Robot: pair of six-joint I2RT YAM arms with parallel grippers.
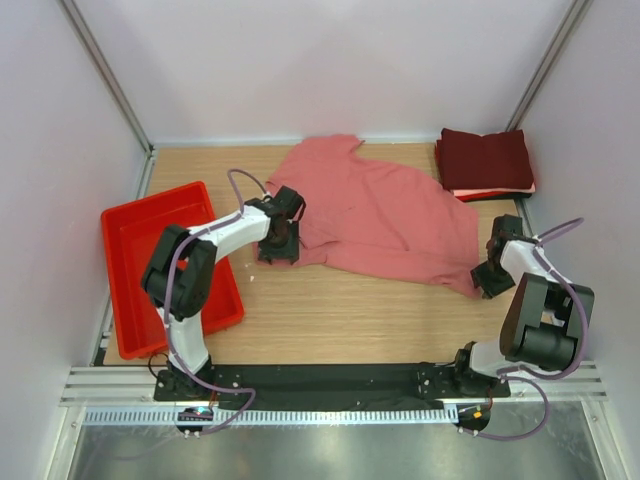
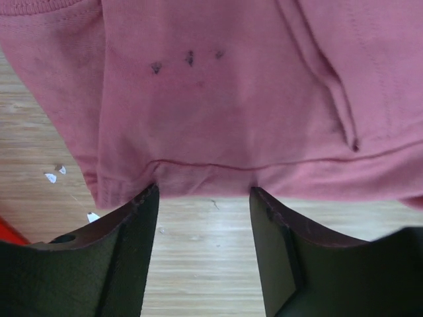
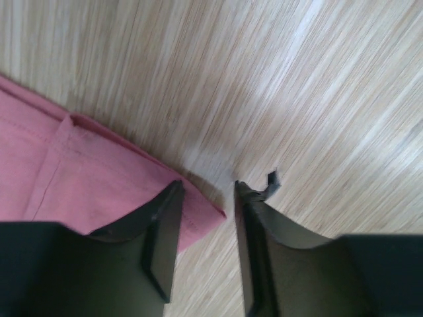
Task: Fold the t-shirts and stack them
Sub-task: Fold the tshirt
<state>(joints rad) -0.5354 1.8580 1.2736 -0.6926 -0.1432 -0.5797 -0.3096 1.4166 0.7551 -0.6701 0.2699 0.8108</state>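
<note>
Pink shirt (image 1: 385,215) spread crumpled mid-table, folded maroon stack (image 1: 485,158) far right, left gripper (image 2: 205,193) apart at pink hem, right gripper (image 3: 208,188) apart over its near-right corner, tray (image 1: 150,255) left

The surface (image 1: 330,320) is a light wood-grain top, kinda bamboo looking. A salmon-pink t-shirt (image 1: 380,215) lies spread out and rumpled across the middle and far part, not folded, with its near right corner flat on the wood. In the far right corner there's a stack of folded dark maroon t-shirts (image 1: 485,158), with a thin pale layer (image 1: 500,192) poking out under its near edge. A red plastic tray (image 1: 150,262) sits angled on the left side, well apart from the stack. There's also a couple of tiny white scraps (image 2: 51,176) on the wood just beside the pink hem.
</note>
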